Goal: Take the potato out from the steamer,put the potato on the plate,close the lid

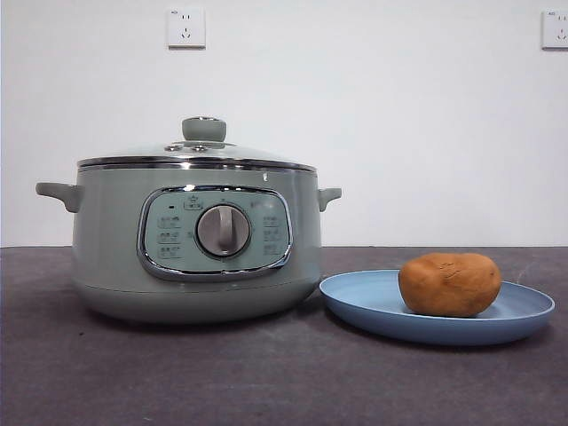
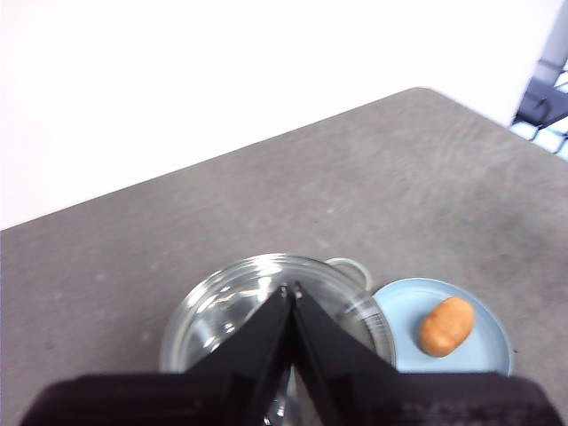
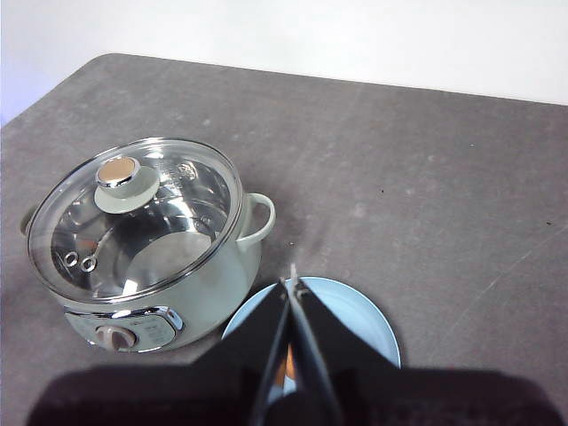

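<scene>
Potato (image 1: pixel 449 284) resting on the light-blue plate (image 1: pixel 373 306), right of the plate's centre in the front view, long axis lying level and running side to side across that view. Steamer (image 1: pixel 195 240) standing just beside the plate at its 9 o'clock on the grey worktop (image 1: pixel 266 373), dial facing forward, glass lid (image 1: pixel 197 153) seated on the rim with the knob up. Nothing solid visible through the glass from above, only the shiny inner wall and floor.

No arm anywhere in the front view. From the left wrist view: left pincer (image 2: pixel 291 289) high over the lid (image 2: pixel 231 311), jaws pressed together with nothing between them; potato (image 2: pixel 446 326) seen tilted toward 1 o'clock on the plate (image 2: pixel 484 342). From the right wrist view: right pincer (image 3: pixel 291 282) over the plate (image 3: pixel 355 319), jaws likewise closed and empty, hiding nearly all of the potato; steamer (image 3: pixel 213 284) control panel and one side handle showing here.
</scene>
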`<move>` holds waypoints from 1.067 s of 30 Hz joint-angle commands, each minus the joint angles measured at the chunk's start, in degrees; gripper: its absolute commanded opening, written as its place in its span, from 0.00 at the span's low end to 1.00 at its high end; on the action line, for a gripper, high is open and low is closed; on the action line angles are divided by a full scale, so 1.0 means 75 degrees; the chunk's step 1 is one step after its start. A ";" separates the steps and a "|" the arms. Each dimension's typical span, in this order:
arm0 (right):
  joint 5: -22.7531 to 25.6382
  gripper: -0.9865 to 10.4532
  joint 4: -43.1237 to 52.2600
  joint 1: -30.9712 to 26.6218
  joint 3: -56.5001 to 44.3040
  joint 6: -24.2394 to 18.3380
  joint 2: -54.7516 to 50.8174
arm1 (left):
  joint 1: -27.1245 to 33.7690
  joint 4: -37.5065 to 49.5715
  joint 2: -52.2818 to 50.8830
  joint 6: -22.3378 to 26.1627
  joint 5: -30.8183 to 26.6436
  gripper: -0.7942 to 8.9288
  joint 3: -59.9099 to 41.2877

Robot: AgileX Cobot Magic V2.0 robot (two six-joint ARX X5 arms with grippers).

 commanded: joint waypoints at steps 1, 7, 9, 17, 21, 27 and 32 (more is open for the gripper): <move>0.0023 0.09 0.0026 0.0009 -0.0058 0.0076 -0.0009 | 0.0163 0.0571 -0.0356 -0.0079 0.0085 0.08 -0.0959; 0.0023 0.09 0.0026 0.0009 -0.0058 0.0076 -0.0009 | 0.0644 0.2637 -0.1775 -0.0268 0.0085 0.08 -0.3858; 0.0023 0.09 0.0026 0.0009 -0.0058 0.0076 -0.0009 | 0.0854 0.3416 -0.2375 -0.0425 0.0082 0.08 -0.4925; 0.0023 0.09 0.0026 0.0009 -0.0058 0.0076 -0.0009 | 0.1588 0.6286 -0.4986 -0.0871 0.0044 0.08 -0.8950; 0.0026 0.09 0.0026 0.0009 -0.0058 0.0076 -0.0009 | 0.1818 0.7087 -0.6108 -0.1148 0.0035 0.08 -1.0296; 0.0023 0.09 0.0026 0.0009 -0.0058 0.0076 -0.0009 | 0.2017 0.7192 -0.7096 -0.1507 0.0017 0.08 -1.1392; 0.0023 0.09 0.0026 0.0009 -0.0058 0.0076 -0.0009 | 0.2063 0.7009 -0.7443 -0.1786 0.0012 0.08 -1.1887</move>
